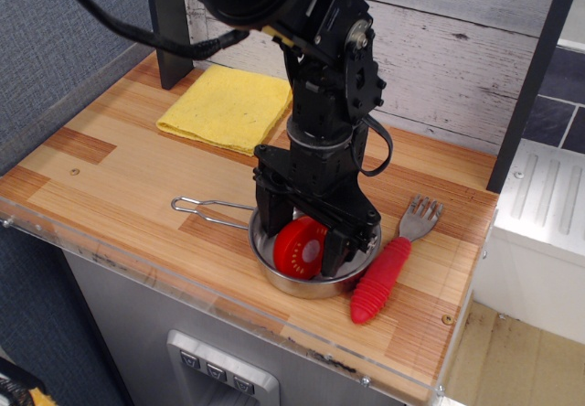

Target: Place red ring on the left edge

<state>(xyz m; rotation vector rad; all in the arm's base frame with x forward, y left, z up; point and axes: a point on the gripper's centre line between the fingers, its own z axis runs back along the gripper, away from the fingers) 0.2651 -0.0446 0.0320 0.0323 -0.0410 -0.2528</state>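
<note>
The red ring (300,246) stands on edge inside the steel pan (285,283) near the counter's front. My gripper (303,234) reaches down into the pan with one finger (269,212) on the ring's left and the other on its right, closed against it. The ring's face with its small dots points toward the camera. The left edge (64,141) of the striped wooden countertop lies far to the left of the gripper and has nothing on it.
A fork with a red handle (380,281) lies just right of the pan. The pan's wire handle (206,208) points left. A yellow cloth (228,104) lies at the back. A dark post (170,31) stands at the back left, with a plank wall behind.
</note>
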